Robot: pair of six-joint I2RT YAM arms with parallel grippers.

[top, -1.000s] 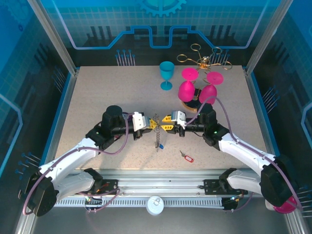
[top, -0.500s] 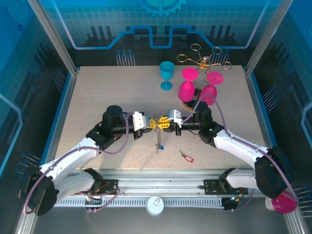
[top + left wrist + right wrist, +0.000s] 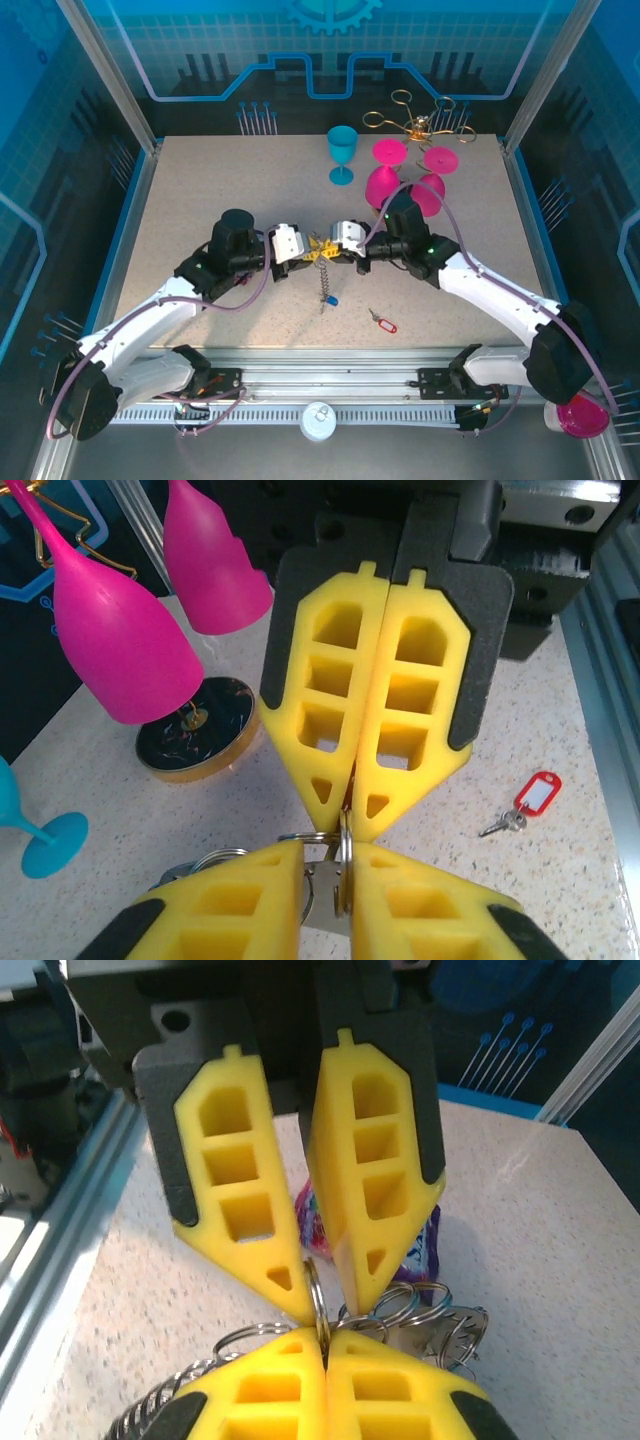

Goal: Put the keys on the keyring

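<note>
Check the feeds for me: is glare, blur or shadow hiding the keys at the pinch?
Left wrist: crisp, no glare on the keys at the tips of the right gripper. Right wrist: keys sharp, with a pale light streak on the table off to the side. Top view: even light, soft shadows, but the pinch is too small to read.

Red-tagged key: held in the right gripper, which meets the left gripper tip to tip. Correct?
No. The red-tagged key lies loose on the table, clear of the right gripper; the top view shows it. That gripper does meet the left gripper tip to tip.
</note>
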